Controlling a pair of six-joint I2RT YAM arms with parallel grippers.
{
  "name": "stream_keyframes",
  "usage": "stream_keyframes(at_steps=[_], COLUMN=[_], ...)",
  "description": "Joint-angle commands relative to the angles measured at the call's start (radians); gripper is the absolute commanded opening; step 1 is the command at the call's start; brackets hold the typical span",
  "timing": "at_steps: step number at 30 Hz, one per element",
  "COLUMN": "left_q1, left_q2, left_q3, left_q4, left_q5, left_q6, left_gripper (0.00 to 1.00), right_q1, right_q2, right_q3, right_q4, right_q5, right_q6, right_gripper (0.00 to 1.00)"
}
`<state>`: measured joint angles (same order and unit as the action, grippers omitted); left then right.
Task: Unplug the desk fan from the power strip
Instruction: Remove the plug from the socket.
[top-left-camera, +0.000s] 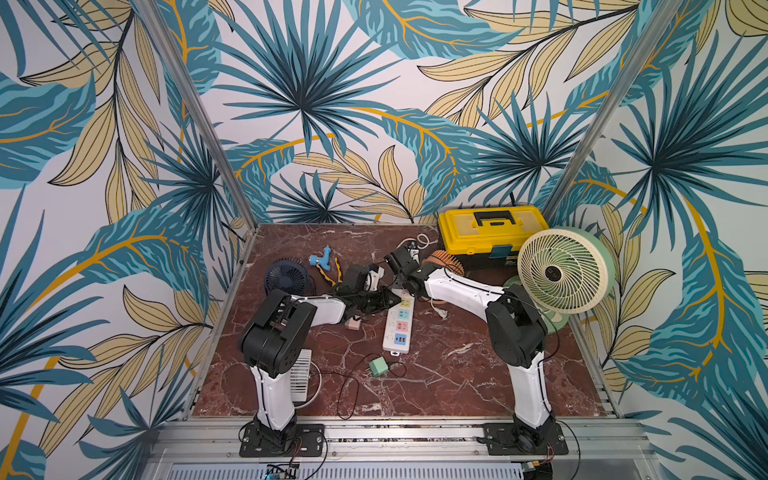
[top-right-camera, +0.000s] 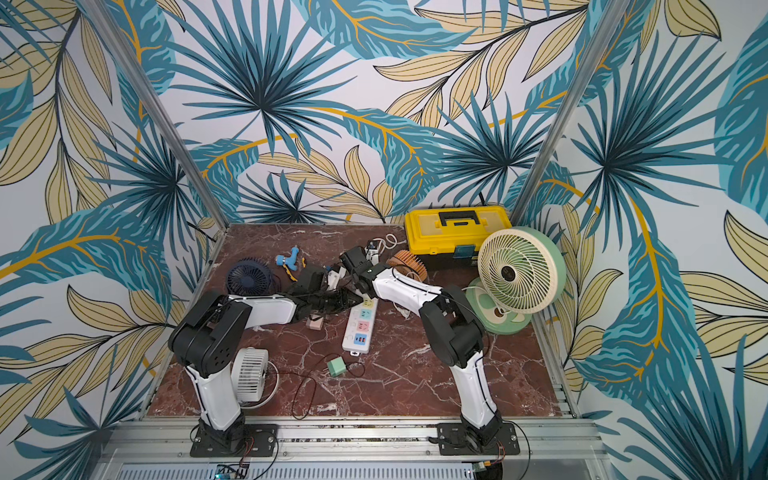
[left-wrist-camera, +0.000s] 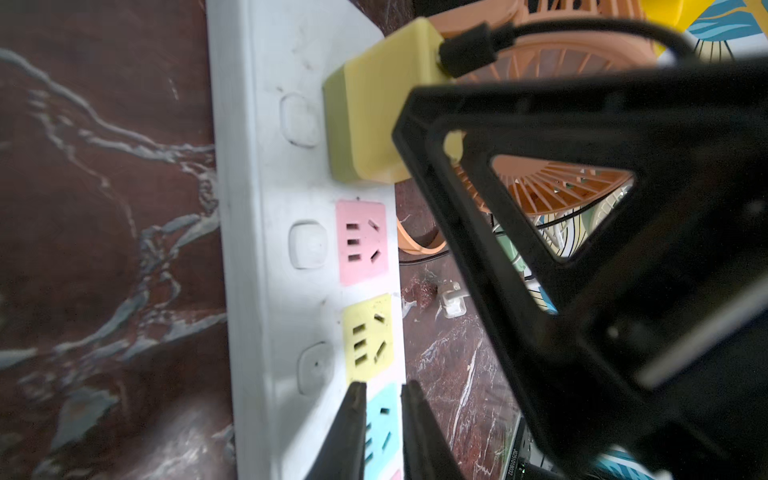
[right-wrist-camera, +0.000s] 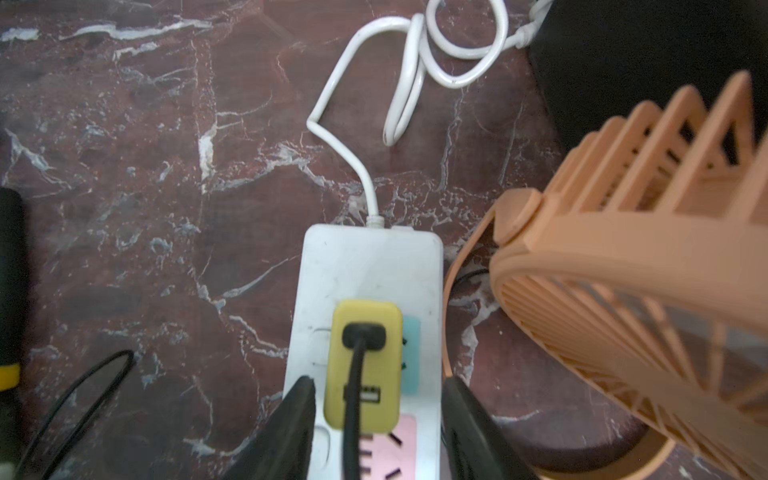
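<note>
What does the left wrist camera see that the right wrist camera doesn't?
Only the left wrist view shows the empty yellow socket and the left gripper, its tips close together by a blue socket. Only the right wrist view shows the looped white cord and the adapter's spare USB port. Both show the yellow adapter plugged into the power strip, the orange fan, and the right gripper by the adapter.

I see the white power strip (top-left-camera: 398, 326) lying flat on the red marble counter (top-left-camera: 457, 374), with its pink, yellow and blue sockets facing up. A yellow plug (right-wrist-camera: 384, 365) with a black cable (right-wrist-camera: 352, 395) sits in the end socket by the white cord (right-wrist-camera: 374, 203).
</note>
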<state>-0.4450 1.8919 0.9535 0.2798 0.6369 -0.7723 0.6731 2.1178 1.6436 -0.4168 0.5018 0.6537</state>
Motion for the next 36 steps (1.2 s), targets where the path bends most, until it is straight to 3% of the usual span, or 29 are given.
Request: stream_keyframes(at_steps=[1,8,24,31,36], left_q1=[0.002,0.000,-0.015,-0.018,-0.020], left_q2=[0.028,0.064,0.080,0.083,0.081], left_q3=[-0.004,0.009,0.075,0.102,0.113], left_q4=[0.037,0.048,-0.156,-0.240,-0.289], left_q5=[0.021,0.044,-0.033,-0.095,-0.134], left_q6=[-0.012,-0.042,0.054,0.083,0.096], left_gripper=[0.21,0.21,0.22,0.22,0.22], right_q1=[-0.002,-0.015,-0.011,0.034,0.003], right_q2=[0.049,0.088,0.128,0.123,0.071], right_q3=[0.060,0.104,0.182,0.225,0.118], right_q4=[-0.020,-0.073,-0.150,-0.190,-0.092], right_q5=[0.029,0.025,0.032,0.105,0.004], right_q6=[-0.009,0.017,0.012,-0.022,0.017], right_gripper=[0.51,0.43,0.17,0.16,0.16])
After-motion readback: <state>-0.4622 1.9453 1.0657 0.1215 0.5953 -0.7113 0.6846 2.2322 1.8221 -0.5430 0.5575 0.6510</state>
